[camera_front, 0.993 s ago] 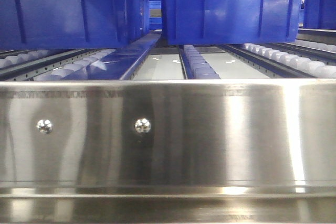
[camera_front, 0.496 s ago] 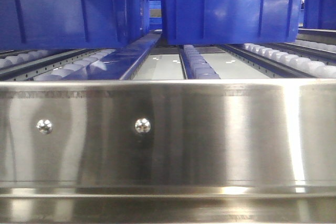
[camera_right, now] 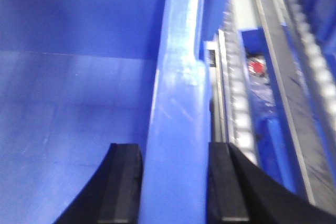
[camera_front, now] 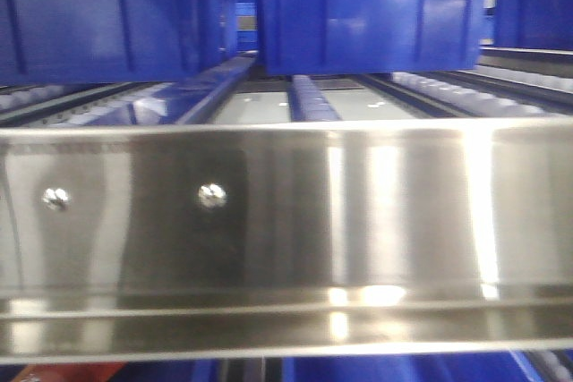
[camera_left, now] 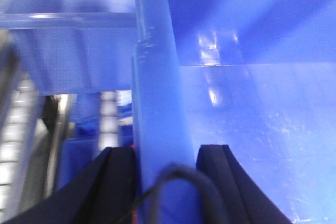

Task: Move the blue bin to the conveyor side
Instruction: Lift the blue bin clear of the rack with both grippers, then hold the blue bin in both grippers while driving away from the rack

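Observation:
In the left wrist view, my left gripper [camera_left: 166,150] is shut on the thick rim of the blue bin [camera_left: 155,93], one black finger on each side of the wall, the bin's glossy inside to the right. My right gripper [camera_right: 172,148] is shut on the blue bin [camera_right: 178,93] rim as well, with the bin's inside to the left. The front view shows three blue bins [camera_front: 367,24] [camera_front: 107,29] on the roller rack; I cannot tell which one is held. Neither gripper appears there. The conveyor is in view.
A wide stainless steel rail [camera_front: 286,221] fills the lower front view. Behind it run white roller tracks [camera_front: 309,100] and blue lane dividers [camera_front: 210,87]. Roller rails [camera_right: 239,108] lie just right of the held rim. More rollers [camera_left: 107,111] show left of the left gripper.
The whole front view has shifted: the steel rail, its screws and the bins sit further left and higher in the frame, now blurred, and a strip below the rail has come into sight.

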